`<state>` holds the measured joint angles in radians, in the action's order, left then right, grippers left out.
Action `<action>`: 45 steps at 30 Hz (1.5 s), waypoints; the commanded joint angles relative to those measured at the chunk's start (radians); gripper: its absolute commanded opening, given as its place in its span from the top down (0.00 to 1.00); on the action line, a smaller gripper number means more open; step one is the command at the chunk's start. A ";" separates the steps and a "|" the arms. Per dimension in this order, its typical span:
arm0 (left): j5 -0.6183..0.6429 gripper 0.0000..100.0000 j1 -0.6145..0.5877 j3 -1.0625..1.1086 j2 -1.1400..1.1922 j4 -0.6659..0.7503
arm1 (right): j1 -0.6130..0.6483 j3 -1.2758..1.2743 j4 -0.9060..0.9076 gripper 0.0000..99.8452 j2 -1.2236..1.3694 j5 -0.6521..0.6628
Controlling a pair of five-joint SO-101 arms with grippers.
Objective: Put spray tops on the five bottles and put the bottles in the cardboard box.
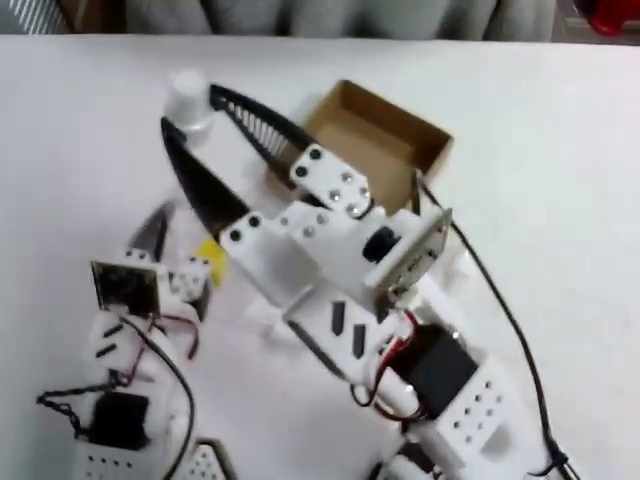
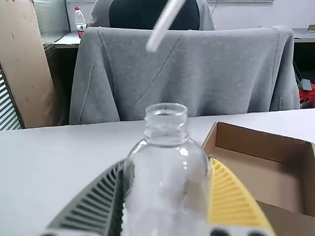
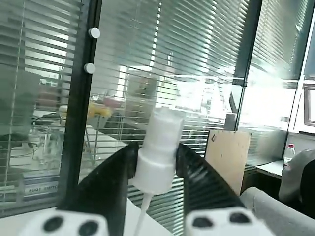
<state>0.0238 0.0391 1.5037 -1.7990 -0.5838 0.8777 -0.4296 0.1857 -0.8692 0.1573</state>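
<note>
Clear bottle (image 2: pixel 166 179) pinched upright in left claw (image 2: pixel 166 163), lower centre of frame; white spray top (image 3: pixel 156 153) clamped in right claw (image 3: pixel 157 146). Lower dip tube (image 2: pixel 165 22) straight into open neck (image 2: pixel 166 118), holding bottle steady.

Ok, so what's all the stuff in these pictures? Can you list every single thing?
bottle: one, clear, upright with no top on, held in the left gripper
spray top: one, white, held in the right gripper, with its thin tube hanging above the bottle's mouth
cardboard box: one, brown, open, on the table beside the bottle
table: one, white, under everything
jacket: one, grey, draped over a chair behind the table
left gripper: one, one grey and one yellow finger, closed on the bottle
right gripper: one, black fingers, closed on the spray top
</note>
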 commanded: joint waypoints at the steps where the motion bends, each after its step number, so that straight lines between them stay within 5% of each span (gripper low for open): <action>1: 0.002 0.98 0.005 -0.006 -0.021 0.029 | -0.001 0.017 -0.005 0.99 0.012 -0.002; 10: 0.002 0.98 0.005 -0.006 -0.021 0.026 | -0.168 0.021 -0.174 0.99 0.193 -0.008; 32: 0.002 0.98 0.005 0.074 -0.021 0.118 | -0.124 0.072 0.076 0.99 0.099 -0.008; 45: 0.002 0.98 0.005 0.075 -0.021 0.118 | -0.124 0.092 0.053 0.99 0.147 -0.087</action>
<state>0.0238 0.0391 1.5865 -1.7990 -0.5071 0.7457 -0.4005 0.2624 -0.7081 0.0944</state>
